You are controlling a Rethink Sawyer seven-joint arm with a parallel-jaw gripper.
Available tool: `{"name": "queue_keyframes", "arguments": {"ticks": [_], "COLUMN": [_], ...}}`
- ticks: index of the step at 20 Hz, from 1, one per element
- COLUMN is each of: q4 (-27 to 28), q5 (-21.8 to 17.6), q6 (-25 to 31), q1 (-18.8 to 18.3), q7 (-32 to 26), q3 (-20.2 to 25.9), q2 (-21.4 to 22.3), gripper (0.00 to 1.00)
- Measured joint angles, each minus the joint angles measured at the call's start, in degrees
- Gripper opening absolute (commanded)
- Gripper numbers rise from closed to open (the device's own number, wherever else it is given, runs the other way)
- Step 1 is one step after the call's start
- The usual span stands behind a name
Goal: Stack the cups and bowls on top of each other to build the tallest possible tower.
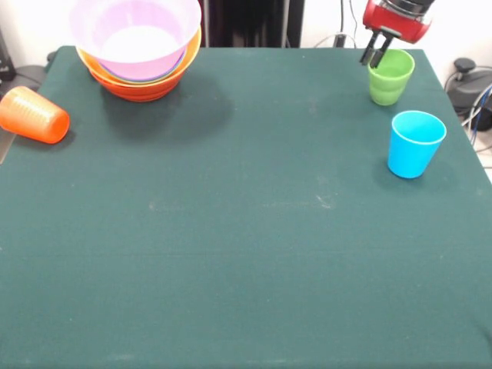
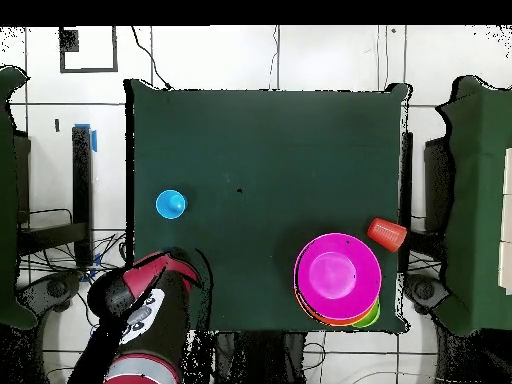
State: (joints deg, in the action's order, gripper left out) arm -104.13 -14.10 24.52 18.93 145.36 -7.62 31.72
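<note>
Tool (image 1: 376, 56) hangs at the far right corner of the table (image 1: 246, 254) in the front view, red body above, two dark fingers (image 1: 368, 51) pointing down close together at the left rim of the green cup (image 1: 390, 77). Gap between them is narrow; cannot tell whether they touch the rim or pinch it. Overhead, the arm (image 2: 145, 315) covers that corner and hides both tool tips and green cup.

Green cup stands upright, mouth up, near the far right edge in the front view. Blue cup (image 1: 414, 143) stands upright just nearer the camera and slightly right of it, apart from it; overhead the same blue cup (image 2: 171, 204) shows near the table's left edge, above the arm.

Orange cup (image 1: 33, 114) lies on its side at the left edge in the front view, mouth toward the left, well apart from the other cups. Overhead it sits at the right edge (image 2: 387, 233), just beside the bowl pile.

Tower (image 1: 138, 50) stands at the far left corner: nested bowls, mouths up, pink bowl (image 2: 338, 273) on top, orange rims below it, a green rim showing at the overhead pile's lower right. No cup rests on the pile
</note>
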Motion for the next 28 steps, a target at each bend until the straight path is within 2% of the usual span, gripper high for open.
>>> {"name": "queue_keyframes", "arguments": {"ticks": [5, 7, 11, 12, 13, 16, 18, 19, 21, 22, 24, 27, 28], "q4": [-0.12, -0.72, -4.29, -6.03, -6.77, -9.58, -10.89, -11.79, -12.78, -13.87, -14.89, -16.13, -16.26], "q5": [-0.01, -0.01, -0.13, -0.32, -0.49, -1.31, -1.63, -1.79, -1.96, -2.32, -2.81, -3.61, -3.7], "q6": [0.0, -0.01, 0.0, -0.02, 0.0, 0.06, 0.45, 1.06, 2.0, 3.49, 5.1, 7.1, 7.29], "q1": [-0.22, -1.95, -14.84, -22.84, -26.58, -41.46, -48.38, -53.1, -58.03, -63.34, -67.96, -72.1, -72.39], "q7": [0.0, 0.0, -0.46, -1.57, -2.18, -5.59, -7.91, -9.86, -12.31, -15.56, -19.13, -23.7, -24.18], "q3": [-0.04, 0.86, 7.15, 10.68, 12.29, 18.71, 21.68, 23.74, 25.9, 28.31, 30.66, 33.3, 33.55], "q2": [0.19, 0.95, 4.85, 6.72, 7.52, 10.42, 11.78, 12.82, 14.03, 15.47, 16.77, 18.22, 18.38], "gripper": [0.0, 0.0, 0.0, 0.0, 0.0, 0.0, 0.0, 0.0, 0.0, 0.0, 0.0, 0.0, 0.0]}}
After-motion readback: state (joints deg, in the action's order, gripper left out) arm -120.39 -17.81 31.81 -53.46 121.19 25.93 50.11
